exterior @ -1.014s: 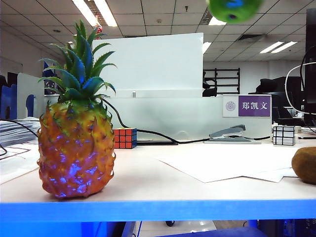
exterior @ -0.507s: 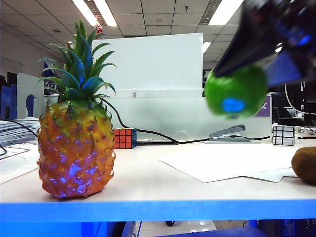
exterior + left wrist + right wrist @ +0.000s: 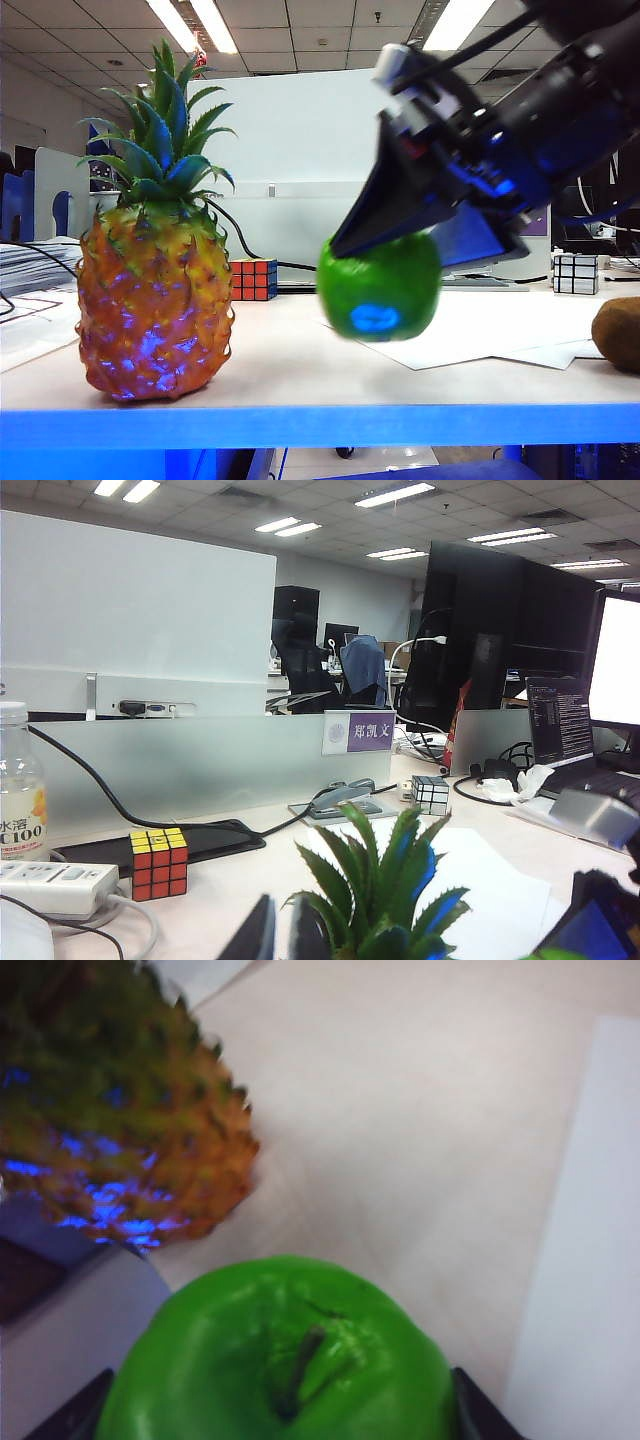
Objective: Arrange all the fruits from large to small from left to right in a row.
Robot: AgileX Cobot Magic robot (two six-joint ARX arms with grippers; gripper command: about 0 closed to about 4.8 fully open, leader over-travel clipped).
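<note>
The pineapple [image 3: 152,290], orange with a green spiky crown, stands upright at the table's left front. To its right, low over the table, hangs the glossy green apple [image 3: 380,287], with my right gripper [image 3: 415,240] shut on it from above. In the right wrist view the apple [image 3: 285,1360] fills the space between the dark fingers [image 3: 80,1415], and the pineapple [image 3: 110,1130] lies close beside it. The brown kiwi [image 3: 618,335] rests at the far right edge. My left gripper [image 3: 285,935] is shut and empty in front of the pineapple crown [image 3: 385,900]; it is out of the exterior view.
A coloured Rubik's cube [image 3: 253,280] sits behind the pineapple, and a silver mirror cube [image 3: 575,273] at the back right. White paper sheets [image 3: 480,335] lie under the apple's area. A stapler [image 3: 340,800] and cable line the rear partition, with a power strip and bottle nearer at the left.
My right gripper has come down and leftward from the upper right with the apple, which now hangs near the table beside the pineapple. The pineapple and kiwi have not moved.
</note>
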